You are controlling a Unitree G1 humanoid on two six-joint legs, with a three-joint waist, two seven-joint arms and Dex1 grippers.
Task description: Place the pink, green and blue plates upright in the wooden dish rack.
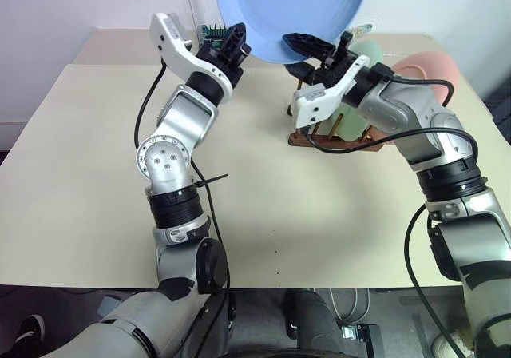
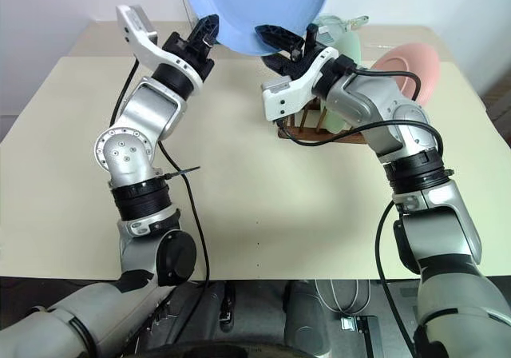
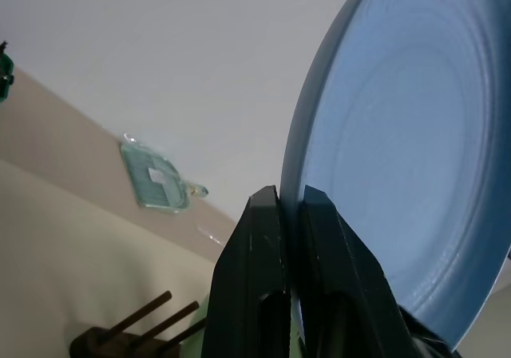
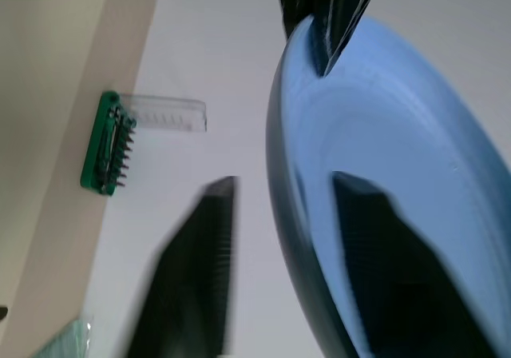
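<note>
Blue plate [image 1: 291, 10]: raised on edge above the bench [image 1: 96, 182], between both arms. Left pincer [image 3: 289, 206]: clamped tight on the plate's rim. Right pincer [image 4: 283, 214]: 2 fingers straddle the opposite rim with a gap on the outer side; grip cannot be told. Rack [image 1: 339, 141]: far right of bench, behind the right arm. Green plate [image 1: 369, 54]: upright in rack. Pink plate [image 1: 427, 69]: upright just beside it, toward the right. Bit case [image 4: 108, 144]: at the bench's far edge.

Blue plate [image 1: 291, 6] raised between pincers; two plates (upright) in rack [image 1: 335, 140]
</note>
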